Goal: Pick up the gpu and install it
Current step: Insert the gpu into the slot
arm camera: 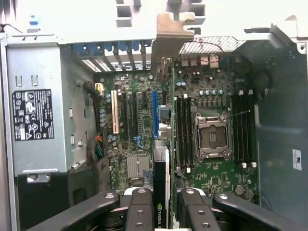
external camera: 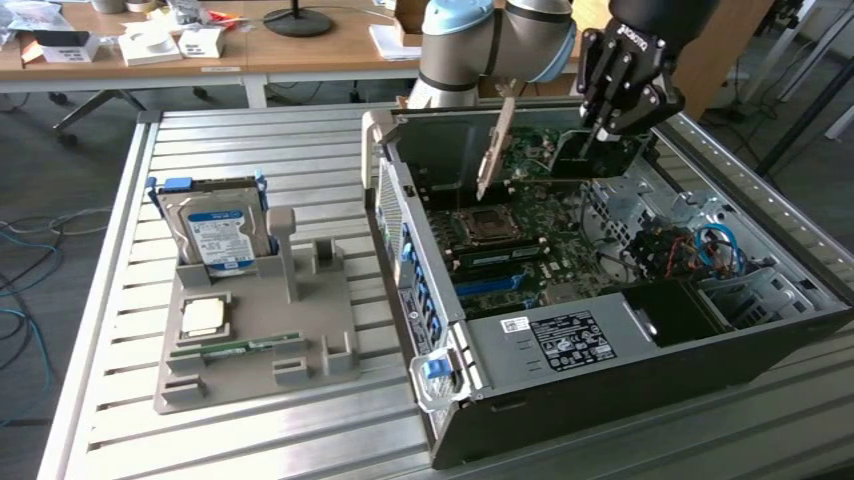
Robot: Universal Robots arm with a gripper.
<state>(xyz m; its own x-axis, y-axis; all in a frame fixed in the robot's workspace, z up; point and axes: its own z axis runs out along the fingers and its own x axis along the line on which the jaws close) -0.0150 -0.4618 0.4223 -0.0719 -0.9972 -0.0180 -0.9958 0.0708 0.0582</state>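
Wrist view: fingers (arm camera: 139, 211) grip the gpu (arm camera: 162, 185) edge-on above the motherboard (arm camera: 211, 178), so pickup looks done and seating remains.

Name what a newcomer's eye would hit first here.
The black gripper holds the gpu over the motherboard inside the open computer case, at the exterior view's right. At its left, a grey tray carries an upright hard drive with a blue label.
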